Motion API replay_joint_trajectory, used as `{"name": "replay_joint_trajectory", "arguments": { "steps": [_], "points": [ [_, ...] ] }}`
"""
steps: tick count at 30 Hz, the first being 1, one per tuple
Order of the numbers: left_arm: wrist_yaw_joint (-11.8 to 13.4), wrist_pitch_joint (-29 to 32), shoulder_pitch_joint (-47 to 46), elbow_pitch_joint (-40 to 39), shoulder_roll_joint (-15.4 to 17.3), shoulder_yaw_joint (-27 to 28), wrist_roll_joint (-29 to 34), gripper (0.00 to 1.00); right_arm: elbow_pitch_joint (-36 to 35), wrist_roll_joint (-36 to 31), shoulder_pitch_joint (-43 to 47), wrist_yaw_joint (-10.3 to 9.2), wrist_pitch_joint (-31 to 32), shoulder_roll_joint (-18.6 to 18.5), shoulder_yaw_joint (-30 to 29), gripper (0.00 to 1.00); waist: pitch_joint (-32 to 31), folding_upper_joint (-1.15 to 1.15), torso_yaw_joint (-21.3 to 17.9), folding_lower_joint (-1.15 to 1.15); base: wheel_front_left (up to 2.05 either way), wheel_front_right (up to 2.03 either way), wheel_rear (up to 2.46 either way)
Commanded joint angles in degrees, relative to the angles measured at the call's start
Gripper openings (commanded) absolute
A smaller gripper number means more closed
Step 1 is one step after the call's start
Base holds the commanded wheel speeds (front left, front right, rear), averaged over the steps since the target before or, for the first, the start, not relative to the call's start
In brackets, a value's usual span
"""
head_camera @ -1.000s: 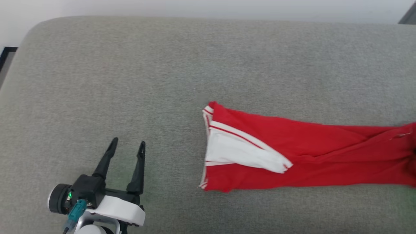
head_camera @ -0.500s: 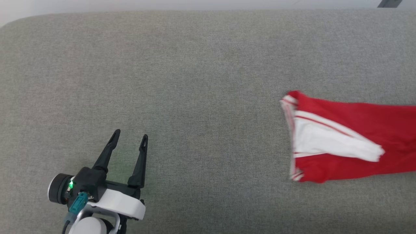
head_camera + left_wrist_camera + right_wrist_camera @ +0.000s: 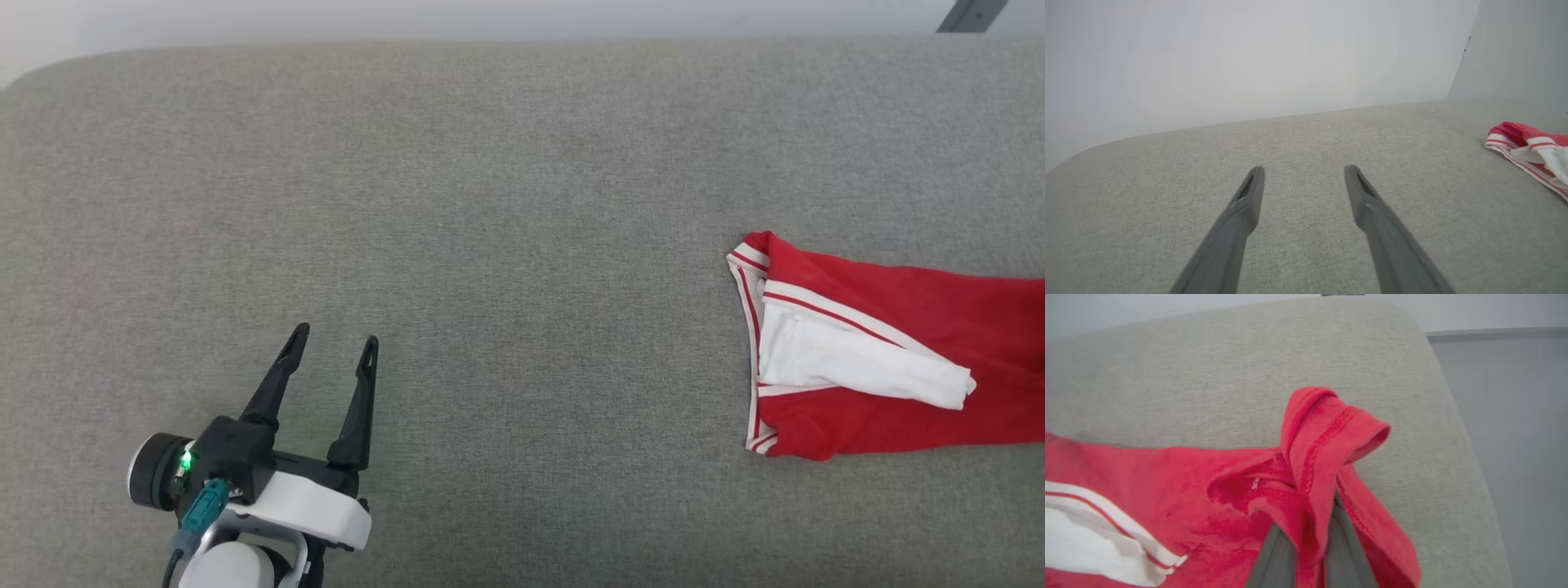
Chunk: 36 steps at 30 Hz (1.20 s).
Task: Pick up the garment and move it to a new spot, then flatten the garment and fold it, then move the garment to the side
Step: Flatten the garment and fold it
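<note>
The left hand (image 3: 336,333) hovers low over the near left part of the grey padded surface (image 3: 522,204), its two dark fingers spread wide with nothing between them. Well apart to the right, the garment (image 3: 898,425) lies stretched flat on the padding and runs off the head view's right edge, a white sleeve end (image 3: 857,367) folded across it. The right hand (image 3: 1304,539) is pinched tight on a bunched fold of the garment's red hem.
</note>
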Motion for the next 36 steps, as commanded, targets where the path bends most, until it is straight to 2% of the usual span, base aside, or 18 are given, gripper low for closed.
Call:
{"name": "replay_joint_trajectory", "arguments": {
  "steps": [1,9,16,20,25,30,34,35,36],
  "points": [
    [-0.1,-0.3,0.6,0.1,0.0,0.3,0.0,1.0,-2.9,-0.1,0.9,-0.02,0.7,0.7,1.2,0.0,-0.3,0.0,0.3,0.0,0.0,0.0,0.0],
    [-0.1,-0.3,1.1,0.0,-0.4,0.5,-0.6,1.0,-19.6,-2.2,1.8,-0.02,5.4,5.3,9.3,0.0,-1.2,0.0,2.1,0.0,0.0,0.0,0.0],
    [-0.1,-0.3,1.6,0.3,-1.2,0.6,-1.3,1.0,-26.4,-5.3,-0.1,-0.02,9.9,9.3,16.0,0.0,-1.8,0.0,4.3,0.0,0.0,0.0,0.0],
    [-0.1,-0.3,1.7,0.6,-1.1,0.2,-1.7,1.0,-25.6,-8.4,-1.4,-0.02,10.6,10.1,18.5,0.0,-2.1,0.0,5.4,0.0,0.0,0.0,0.0],
    [-0.1,-0.3,1.9,0.5,-1.1,0.0,-2.0,1.0,-22.5,-8.7,-2.0,-0.02,10.6,12.0,21.3,0.0,-2.6,0.0,6.3,0.0,0.0,0.0,0.0],
    [-0.1,-0.3,2.1,0.9,-1.3,0.0,-2.2,1.0,-18.3,-10.8,-2.3,-0.02,9.1,12.3,22.5,0.0,-3.1,0.0,6.6,0.0,0.0,0.0,0.0],
    [-0.1,-0.3,2.8,1.4,-1.0,-0.1,-2.0,1.0,-15.3,-10.4,-2.9,-0.02,7.2,14.0,23.4,0.0,-3.5,0.0,6.3,0.0,0.0,0.0,0.0],
    [-0.1,-0.3,2.9,1.6,-0.9,-0.2,-2.0,1.0,-14.9,-10.3,-3.3,-0.02,6.6,14.3,23.5,0.08,-3.6,0.0,6.1,0.0,0.0,0.0,0.0],
    [-0.1,-0.3,3.0,1.7,-0.9,-0.3,-2.0,1.0,-14.4,-10.3,-3.5,-0.02,6.2,14.5,23.8,0.25,-3.7,0.0,5.9,0.0,0.0,0.0,0.0]
  ]
}}
